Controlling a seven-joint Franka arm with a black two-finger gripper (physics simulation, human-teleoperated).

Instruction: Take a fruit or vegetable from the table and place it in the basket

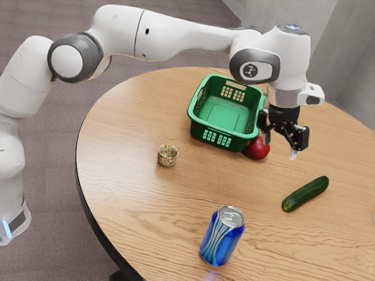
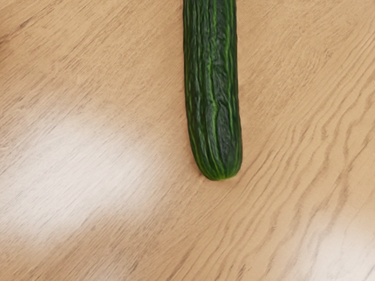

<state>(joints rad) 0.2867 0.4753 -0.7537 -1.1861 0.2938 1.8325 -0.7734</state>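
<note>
The end effector (image 1: 280, 146) hangs above the tabletop (image 1: 129, 193) at the right of the exterior view, its two fingers spread well apart with open air between them. From where I'm standing, one fingertip overlaps the red fruit (image 1: 258, 148), though I can't tell whether they touch. The cucumber (image 1: 305, 194) lies on the tabletop toward the exterior view's lower right, slantwise and apart from the fingers; the wrist view catches its rounded end against the wood grain. The green basket (image 1: 221, 138) sits upright in the upper middle of the exterior view, the red fruit just beside it. A small speckled cup (image 1: 167, 157) stands left of centre, and a blue can (image 1: 220, 239) stands at lower centre.
</note>
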